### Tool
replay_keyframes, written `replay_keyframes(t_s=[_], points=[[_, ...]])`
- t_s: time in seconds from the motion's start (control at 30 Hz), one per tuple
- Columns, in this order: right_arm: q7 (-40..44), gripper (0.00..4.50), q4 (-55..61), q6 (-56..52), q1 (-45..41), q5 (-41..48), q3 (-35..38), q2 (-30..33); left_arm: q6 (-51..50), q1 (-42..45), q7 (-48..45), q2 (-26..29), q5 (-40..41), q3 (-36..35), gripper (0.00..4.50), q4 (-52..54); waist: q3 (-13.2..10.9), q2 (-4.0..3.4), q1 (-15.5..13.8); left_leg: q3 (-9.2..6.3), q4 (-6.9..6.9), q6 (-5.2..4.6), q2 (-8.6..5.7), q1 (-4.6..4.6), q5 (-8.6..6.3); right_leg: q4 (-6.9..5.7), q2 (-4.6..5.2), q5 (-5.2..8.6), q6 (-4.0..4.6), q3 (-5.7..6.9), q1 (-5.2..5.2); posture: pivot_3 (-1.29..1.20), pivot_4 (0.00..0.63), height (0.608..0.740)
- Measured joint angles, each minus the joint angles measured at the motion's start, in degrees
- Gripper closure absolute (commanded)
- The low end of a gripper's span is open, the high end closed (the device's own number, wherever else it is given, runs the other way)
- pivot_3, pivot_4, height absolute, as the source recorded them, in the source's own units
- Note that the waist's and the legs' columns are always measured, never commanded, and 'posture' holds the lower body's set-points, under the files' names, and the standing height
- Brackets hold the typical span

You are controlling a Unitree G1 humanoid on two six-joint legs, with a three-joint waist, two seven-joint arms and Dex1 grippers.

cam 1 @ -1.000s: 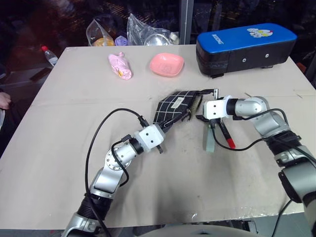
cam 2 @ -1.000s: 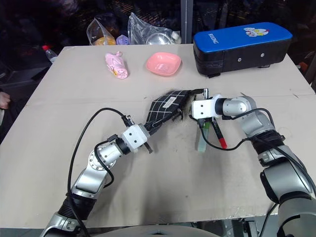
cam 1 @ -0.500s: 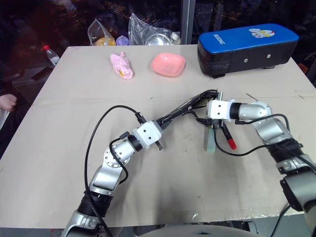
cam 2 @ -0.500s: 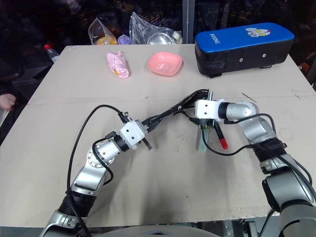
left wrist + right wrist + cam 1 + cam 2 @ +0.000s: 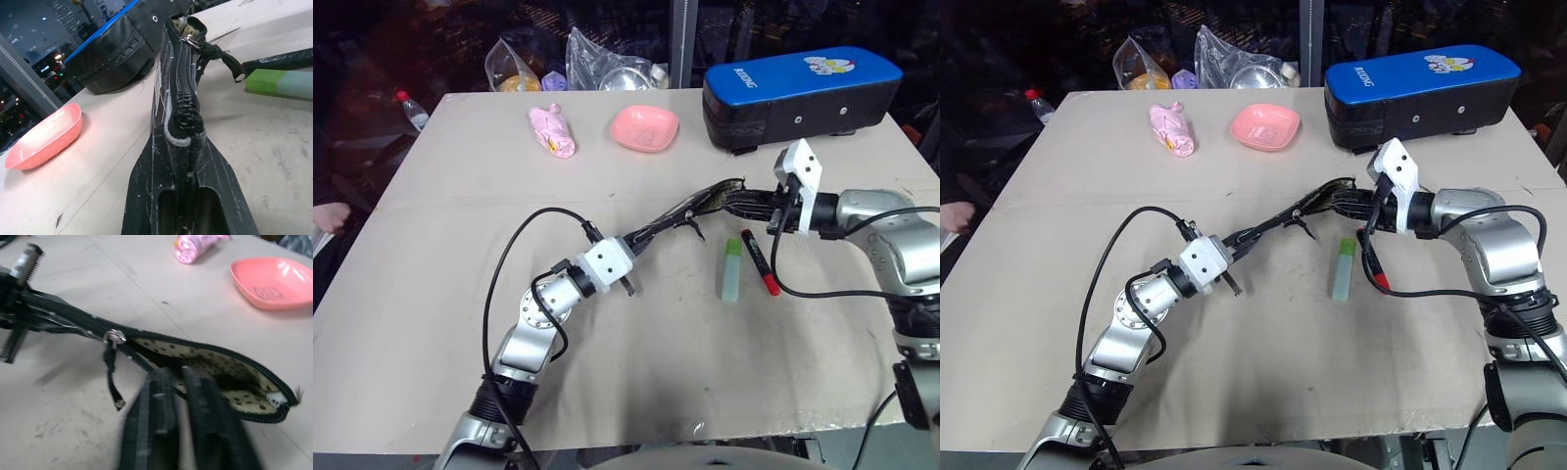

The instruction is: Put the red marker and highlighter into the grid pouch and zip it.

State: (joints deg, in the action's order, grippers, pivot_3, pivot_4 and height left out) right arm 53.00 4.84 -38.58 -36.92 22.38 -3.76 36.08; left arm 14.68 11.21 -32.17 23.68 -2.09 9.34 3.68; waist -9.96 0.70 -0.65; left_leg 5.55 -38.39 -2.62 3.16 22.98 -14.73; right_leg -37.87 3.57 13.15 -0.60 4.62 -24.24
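My left gripper (image 5: 631,257) clamps one end of the grid pouch (image 5: 690,212), my right gripper (image 5: 756,204) pinches the open end (dotted lining showing); highlighter (image 5: 732,270) and red marker (image 5: 759,261) lie on table (image 5: 460,186) just beside

Item counts on the counter (image 5: 431,294)

One grid pouch (image 5: 690,211), one red marker (image 5: 760,262), one highlighter (image 5: 732,270), both just below the right tool (image 5: 744,204). One blue-topped case (image 5: 801,96) beyond the right tool. One pink dish (image 5: 644,128), one pink wrapped item (image 5: 553,131), two clear plastic bags (image 5: 607,61) and one small bottle (image 5: 411,110), all beyond the left tool (image 5: 646,238). Two tools total, one per arm.
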Motion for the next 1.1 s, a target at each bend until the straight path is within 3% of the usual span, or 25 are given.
replay_keyframes(t_s=[0.17,0.27,0.43,0.5,0.63,0.73,0.83,1.03,1.1], points=[[-2.9,4.43,-2.9,0.6,-2.9,-3.0,-2.6,-3.1,1.1,0.4,-0.8,0.1,0.0,0.1,4.5,-0.2,0.0,0.0,0.0,-0.01,0.01,0.0,0.01,0.01,0.0,0.0,-0.06,0.0,0.0,0.01,-0.01,0.0,0.15,0.74],[-1.6,4.43,-4.1,6.0,-3.2,-8.4,-8.4,-2.2,1.4,1.0,-1.4,0.1,0.0,0.2,4.5,-0.3,0.0,0.0,-0.1,-0.01,0.01,0.0,-0.01,0.05,0.0,0.03,-0.05,0.01,-0.01,0.02,-0.02,0.0,0.15,0.74],[0.8,4.43,-5.5,17.7,-3.4,-18.3,-17.0,-1.0,1.4,2.0,-1.4,-0.4,0.0,0.2,4.5,-0.5,0.0,0.0,0.0,-0.01,0.0,0.0,-0.02,0.05,0.0,0.03,-0.06,0.01,-0.03,0.03,-0.02,0.0,0.15,0.74],[0.4,4.43,-7.7,27.9,-5.5,-26.5,-22.3,-0.3,1.4,2.5,-1.4,-0.7,0.0,0.2,4.5,-0.5,0.0,0.0,0.1,0.02,0.0,0.0,-0.01,0.03,0.0,0.01,-0.08,0.03,-0.06,0.0,-0.03,0.0,0.15,0.74],[-2.5,4.43,-13.3,43.4,-9.7,-36.5,-25.9,-0.2,1.4,2.9,-1.4,-0.9,0.0,0.2,4.5,-0.6,0.0,0.0,0.2,0.03,0.0,0.02,0.0,0.03,0.01,0.01,-0.11,0.03,-0.05,-0.01,-0.05,0.0,0.15,0.74],[-5.1,3.73,-15.6,49.1,-11.1,-40.1,-26.2,-1.5,1.4,3.4,-1.5,-1.4,0.0,0.3,4.5,-0.7,0.0,0.0,0.1,0.04,0.01,0.25,0.0,0.03,0.15,0.02,-0.11,0.02,-0.04,-0.01,-0.04,0.0,0.15,0.74],[-7.2,2.66,-17.8,51.5,-11.2,-42.2,-26.1,-3.0,1.3,3.4,-1.5,-1.5,0.0,0.3,4.5,-1.1,0.0,0.0,0.0,0.1,0.0,0.29,0.01,0.04,0.17,0.02,-0.08,0.01,-0.03,-0.04,-0.05,0.0,0.15,0.74],[-7.8,0.13,-18.9,52.8,-11.1,-43.1,-26.1,-3.6,1.4,3.6,-1.6,-1.9,0.0,0.3,4.5,-1.7,0.0,0.0,0.0,0.08,-0.01,0.27,0.01,0.02,0.16,0.0,-0.08,0.01,-0.03,-0.04,-0.04,0.0,0.15,0.74],[-7.0,0.04,-18.9,53.3,-10.8,-42.9,-26.1,-3.6,1.4,3.9,-1.9,-2.0,0.0,0.5,4.5,-2.0,0.0,0.0,0.0,0.09,0.0,0.25,0.01,0.02,0.15,0.0,-0.09,0.01,-0.03,-0.05,-0.04,0.0,0.15,0.74]])
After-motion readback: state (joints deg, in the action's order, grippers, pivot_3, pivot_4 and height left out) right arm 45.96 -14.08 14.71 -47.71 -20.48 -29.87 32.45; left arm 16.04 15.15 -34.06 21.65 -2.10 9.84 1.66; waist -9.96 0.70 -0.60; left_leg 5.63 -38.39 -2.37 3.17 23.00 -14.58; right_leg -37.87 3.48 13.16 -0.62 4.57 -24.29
